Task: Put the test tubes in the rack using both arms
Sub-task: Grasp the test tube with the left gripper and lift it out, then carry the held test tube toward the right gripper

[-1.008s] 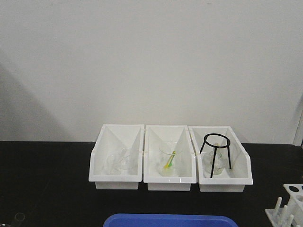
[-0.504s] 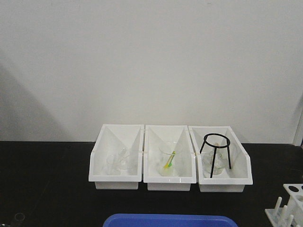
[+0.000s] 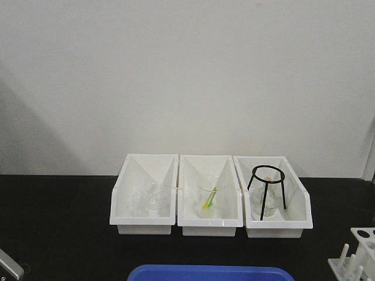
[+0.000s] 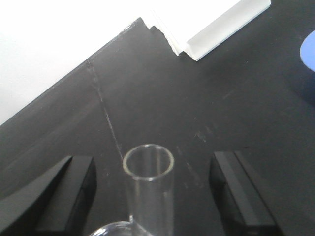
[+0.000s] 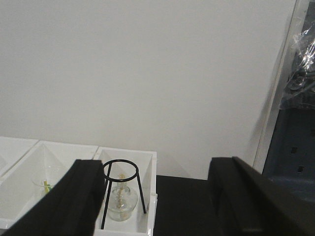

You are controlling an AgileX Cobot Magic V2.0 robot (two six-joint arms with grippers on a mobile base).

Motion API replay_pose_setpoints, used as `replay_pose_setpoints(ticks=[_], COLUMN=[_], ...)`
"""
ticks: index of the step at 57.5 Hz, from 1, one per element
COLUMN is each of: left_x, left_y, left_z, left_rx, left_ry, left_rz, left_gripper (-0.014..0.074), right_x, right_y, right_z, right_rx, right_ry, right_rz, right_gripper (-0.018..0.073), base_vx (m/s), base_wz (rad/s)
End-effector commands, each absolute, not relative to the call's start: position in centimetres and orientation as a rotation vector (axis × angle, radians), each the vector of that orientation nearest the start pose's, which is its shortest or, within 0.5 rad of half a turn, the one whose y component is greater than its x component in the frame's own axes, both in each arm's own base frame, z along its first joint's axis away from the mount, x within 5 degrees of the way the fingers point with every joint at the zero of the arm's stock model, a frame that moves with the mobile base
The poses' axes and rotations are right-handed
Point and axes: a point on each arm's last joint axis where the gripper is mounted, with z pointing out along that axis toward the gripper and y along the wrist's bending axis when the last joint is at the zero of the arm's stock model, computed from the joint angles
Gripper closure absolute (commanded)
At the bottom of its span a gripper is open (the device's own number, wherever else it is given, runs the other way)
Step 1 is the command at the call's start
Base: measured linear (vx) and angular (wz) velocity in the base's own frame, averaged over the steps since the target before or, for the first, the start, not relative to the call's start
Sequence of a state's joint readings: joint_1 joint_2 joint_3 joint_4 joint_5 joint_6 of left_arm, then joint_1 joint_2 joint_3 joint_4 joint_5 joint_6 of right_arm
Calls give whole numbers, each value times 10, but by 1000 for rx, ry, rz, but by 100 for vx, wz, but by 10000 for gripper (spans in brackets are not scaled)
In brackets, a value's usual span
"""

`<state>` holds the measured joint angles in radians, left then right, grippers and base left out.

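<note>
In the left wrist view a clear glass test tube (image 4: 148, 189) stands upright between my left gripper's (image 4: 152, 161) black fingers (image 4: 71, 189), its open rim facing the camera. The jaws are wide apart and touch nothing. The white rack (image 3: 354, 257) shows at the front view's lower right edge, with upright pegs and round holes. My right gripper (image 5: 157, 164) is open and empty, held high and facing the bins. A grey part of the left arm (image 3: 9, 266) shows at the front view's lower left corner.
Three white bins (image 3: 143, 225) stand in a row on the black table by the wall. The right bin (image 5: 150, 196) holds a black wire tripod (image 3: 268, 190) and a glass flask (image 5: 120, 201). A blue tray (image 3: 211, 273) lies at the front. A curved glass edge (image 4: 113, 228) shows beside the tube.
A grey part of the left arm has come into the front view's lower left corner. Nothing else has moved.
</note>
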<state>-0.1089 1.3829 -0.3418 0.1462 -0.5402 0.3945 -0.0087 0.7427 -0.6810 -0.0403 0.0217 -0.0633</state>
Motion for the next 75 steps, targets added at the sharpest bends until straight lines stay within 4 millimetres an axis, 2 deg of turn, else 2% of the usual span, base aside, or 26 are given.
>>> replay_pose_setpoints(ticks=[1, 7, 12, 28, 39, 45, 52, 60, 63, 75], left_x=[238, 238, 238, 238, 238, 235, 226, 224, 224, 225], left_y=[-34, -34, -34, -33, -34, -33, -32, -29, -28, -25], left_z=[200, 200, 200, 199, 203, 212, 233, 263, 279, 364], left_rx=[607, 606, 606, 599, 591, 569, 515, 450, 426, 292], left_ry=[1734, 1732, 1731, 1740, 1716, 1680, 1621, 1631, 1630, 1604], left_rz=[199, 199, 199, 193, 194, 190, 175, 167, 158, 95], left_gripper=[50, 106, 200, 610, 619, 619, 619, 619, 619, 619], right_x=[157, 157, 157, 157, 157, 157, 157, 157, 157, 157], right_y=[-2, -2, -2, -2, -2, -2, -2, -2, -2, -2], right_z=[391, 391, 391, 391, 391, 391, 391, 391, 390, 388], right_rx=[-83, -83, -83, -83, -82, -82, -80, -69, -69, -69], right_ry=[1440, 1440, 1440, 1440, 1440, 1440, 1440, 1443, 1450, 1474], right_rz=[-109, -109, -109, -109, -108, -108, -106, -94, -94, -94], right_gripper=[65, 65, 65, 65, 65, 65, 65, 65, 65, 65], base_vx=[0, 0, 0, 0, 0, 0, 0, 0, 0, 0], base_wz=[0, 0, 0, 0, 0, 0, 0, 0, 0, 0])
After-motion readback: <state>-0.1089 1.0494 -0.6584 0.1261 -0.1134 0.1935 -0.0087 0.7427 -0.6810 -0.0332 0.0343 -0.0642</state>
